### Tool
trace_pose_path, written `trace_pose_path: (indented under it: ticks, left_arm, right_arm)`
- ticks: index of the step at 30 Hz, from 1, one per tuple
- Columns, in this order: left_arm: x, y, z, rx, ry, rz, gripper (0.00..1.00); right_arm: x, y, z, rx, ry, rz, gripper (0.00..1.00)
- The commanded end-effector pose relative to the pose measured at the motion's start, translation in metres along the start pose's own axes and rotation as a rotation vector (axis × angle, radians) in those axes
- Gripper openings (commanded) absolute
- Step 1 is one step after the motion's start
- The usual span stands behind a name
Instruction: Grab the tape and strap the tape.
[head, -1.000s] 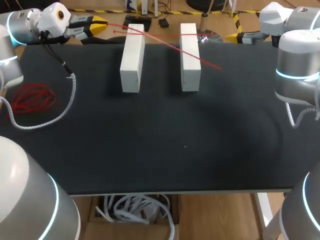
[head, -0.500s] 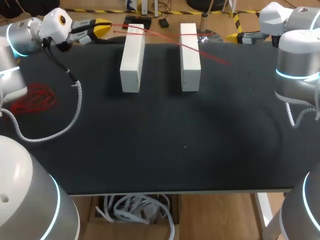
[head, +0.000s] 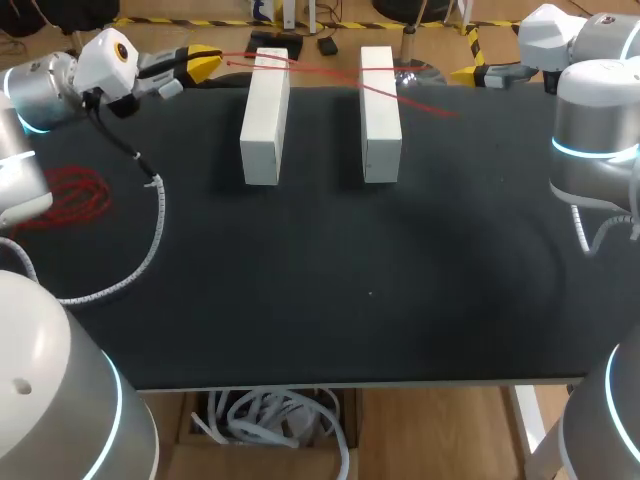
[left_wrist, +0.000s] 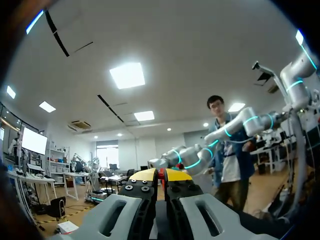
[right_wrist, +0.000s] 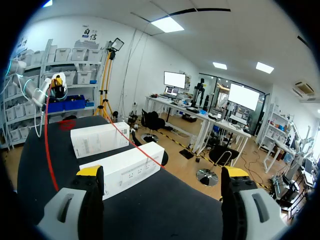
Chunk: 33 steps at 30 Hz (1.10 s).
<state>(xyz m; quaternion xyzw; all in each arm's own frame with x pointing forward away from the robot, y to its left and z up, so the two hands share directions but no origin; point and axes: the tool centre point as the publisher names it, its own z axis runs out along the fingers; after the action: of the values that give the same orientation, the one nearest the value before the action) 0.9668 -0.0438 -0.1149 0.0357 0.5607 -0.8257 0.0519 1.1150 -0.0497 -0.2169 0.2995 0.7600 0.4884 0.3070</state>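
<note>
Holding the red tape (head: 410, 102) pinched between its closed fingers, your left gripper (head: 197, 60) sits at the far edge of the table (head: 300, 300). The strand runs from it across the tops of the left white box (head: 265, 115) and the right white box (head: 380, 112), and its free end lies just past the latter. Your right gripper (right_wrist: 162, 172) stands wide and empty at the far right edge. Grabbing looks done. Strapping comes next, and I judge it needs your right gripper to catch that free end.

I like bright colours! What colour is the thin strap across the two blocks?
Red; the strap shows best in the head view, crossing both white blocks.
</note>
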Motion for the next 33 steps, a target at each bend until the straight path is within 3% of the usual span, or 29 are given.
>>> trace_pose_path:
  ticks: [1, 7, 33]
  left_arm:
    - [0.0002, 0.0001, -0.0045, -0.014, 0.018, 0.011, 0.0]
    - [-0.0042, 0.0033, -0.008, -0.011, 0.089, 0.033, 0.0]
    - [-0.005, 0.0038, -0.0035, 0.046, 0.104, 0.02, 0.0]
  right_arm:
    - [0.0, 0.0001, -0.0003, 0.001, 0.0, 0.0, 1.0]
    - [0.0, 0.0001, -0.0003, 0.001, 0.0, 0.0, 1.0]
    - [0.0, 0.0001, -0.0003, 0.001, 0.0, 0.0, 1.0]
